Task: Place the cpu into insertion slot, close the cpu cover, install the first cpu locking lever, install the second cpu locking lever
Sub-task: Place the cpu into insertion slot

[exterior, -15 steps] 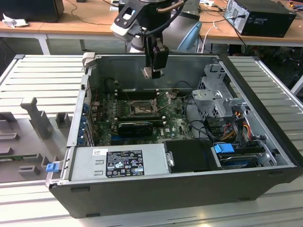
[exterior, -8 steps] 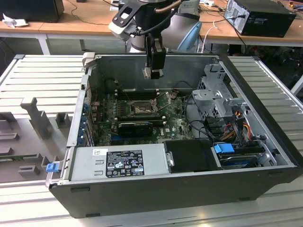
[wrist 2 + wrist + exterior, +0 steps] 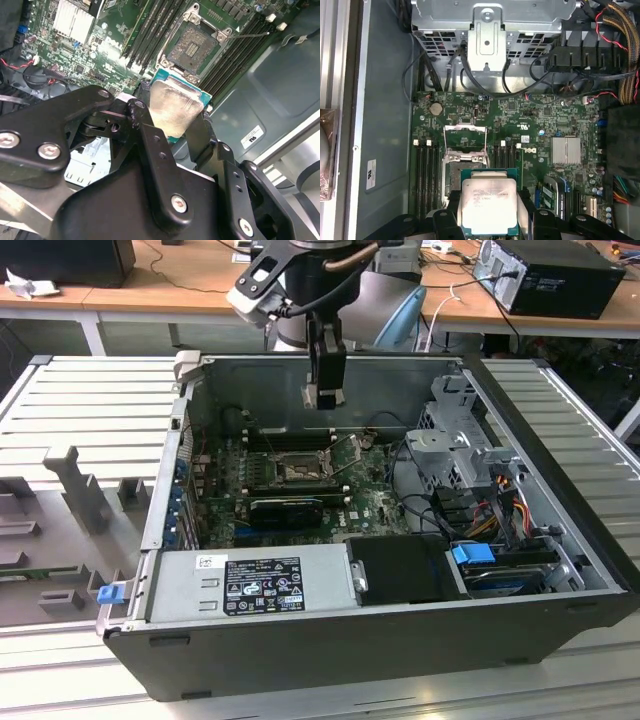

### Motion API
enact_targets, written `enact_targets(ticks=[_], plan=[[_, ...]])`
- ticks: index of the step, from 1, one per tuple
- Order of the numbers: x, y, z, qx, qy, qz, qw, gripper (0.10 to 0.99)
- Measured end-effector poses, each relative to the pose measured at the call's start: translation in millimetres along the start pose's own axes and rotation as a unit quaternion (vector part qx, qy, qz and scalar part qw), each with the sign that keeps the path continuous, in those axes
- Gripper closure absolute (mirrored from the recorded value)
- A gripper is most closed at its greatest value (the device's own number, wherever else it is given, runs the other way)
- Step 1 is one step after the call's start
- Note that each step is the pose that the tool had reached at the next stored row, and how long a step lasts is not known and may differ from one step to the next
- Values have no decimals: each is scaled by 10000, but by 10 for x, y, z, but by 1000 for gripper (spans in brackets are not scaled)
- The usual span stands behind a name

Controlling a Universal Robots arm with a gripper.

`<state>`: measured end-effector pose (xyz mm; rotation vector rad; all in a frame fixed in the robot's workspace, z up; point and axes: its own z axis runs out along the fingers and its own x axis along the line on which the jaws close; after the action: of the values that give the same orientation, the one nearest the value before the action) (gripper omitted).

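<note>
**Exterior view, read from its left to its right.** A grey fixture tray point(image 3: 70, 490) lies on the slatted table, just beside the open computer case point(image 3: 560, 490). A power supply point(image 3: 255, 580) sits along the near wall of the case. The green motherboard point(image 3: 375, 500) covers its floor. A metal drive cage point(image 3: 460, 445) occupies the right side.

**Tool.** The gripper point(image 3: 325, 390) hangs above the far half of the case, over the motherboard and well clear of it. Its two black fingers point(image 3: 451, 212) are drawn in against opposite edges of the cpu point(image 3: 489, 205), which is clamped between them. In the exterior view the cpu point(image 3: 323, 397) shows as a pale tab at the fingertips. In both wrist views its dull metal top faces the camera.

**Target.** The insertion slot point(image 3: 297, 469) lies near the middle of the motherboard, flanked by black memory slots point(image 3: 427, 167). In the second wrist view it point(image 3: 192, 47) is bare, with its contact field exposed. The cpu point(image 3: 175, 107) is roughly above it, not yet lowered into it. In the first wrist view the cpu cover point(image 3: 465, 137) stands swung open at the slot's edge. A thin locking lever point(image 3: 250, 35) stands free of the frame.

**Progress (judged).** The work is in its first step. The cpu is picked up and in the air but not seated. The cover is unclosed, and neither lever looks latched.
</note>
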<state>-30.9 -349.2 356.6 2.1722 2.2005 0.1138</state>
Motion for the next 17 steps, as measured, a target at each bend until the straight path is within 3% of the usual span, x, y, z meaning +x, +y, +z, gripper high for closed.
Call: enact_targets(ticks=[6,17], plan=[[-1,-2,27,4,1,0,10000,557],[-4,-17,200,5,0,0,10000,557]])
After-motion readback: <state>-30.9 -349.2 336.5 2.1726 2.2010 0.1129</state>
